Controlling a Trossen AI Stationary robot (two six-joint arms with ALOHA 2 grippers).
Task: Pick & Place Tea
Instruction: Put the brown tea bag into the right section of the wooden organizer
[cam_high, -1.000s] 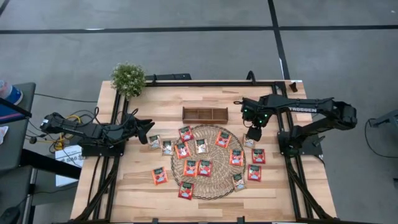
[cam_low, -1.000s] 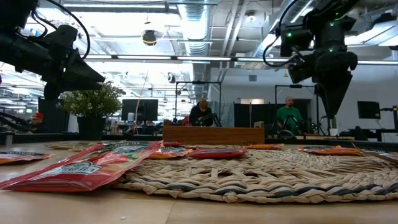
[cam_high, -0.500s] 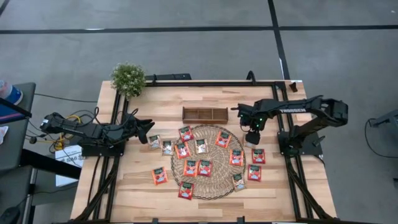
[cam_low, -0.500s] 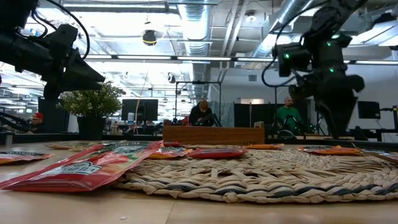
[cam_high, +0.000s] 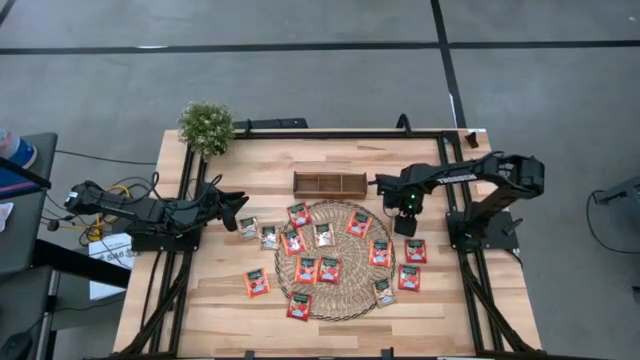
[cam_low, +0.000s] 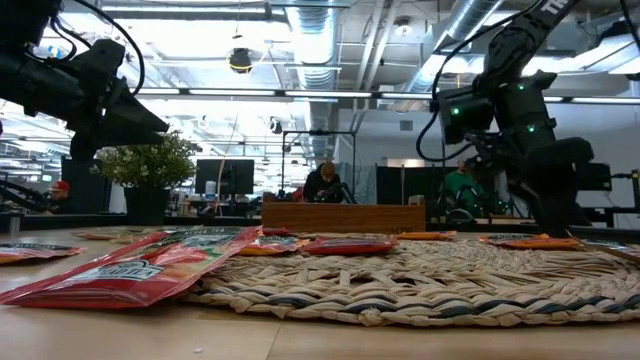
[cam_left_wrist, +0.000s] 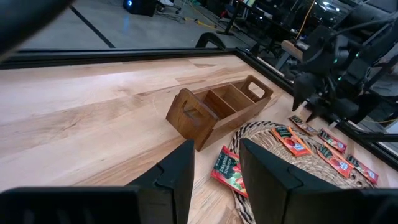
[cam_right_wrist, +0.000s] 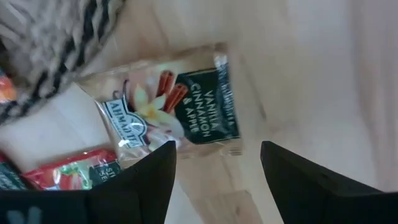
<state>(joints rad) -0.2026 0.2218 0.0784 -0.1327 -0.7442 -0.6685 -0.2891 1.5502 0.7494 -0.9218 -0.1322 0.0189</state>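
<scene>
Right gripper (cam_high: 405, 226) hangs with fingers part open right over a pale tea sachet (cam_right_wrist: 174, 106), which lies flat on the table (cam_high: 330, 158) beside the straw mat (cam_high: 345, 300), not touched yet. Left gripper (cam_high: 240, 204) sits part open, off to the side.

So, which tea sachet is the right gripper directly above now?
The pale vanilla-cinnamon sachet, lying on bare wood beside the straw mat's right edge. The right gripper is open over it; most other sachets are red-orange.

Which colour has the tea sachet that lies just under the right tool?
Pale beige sachet with a dark green label; the right wrist view shows it best.
</scene>
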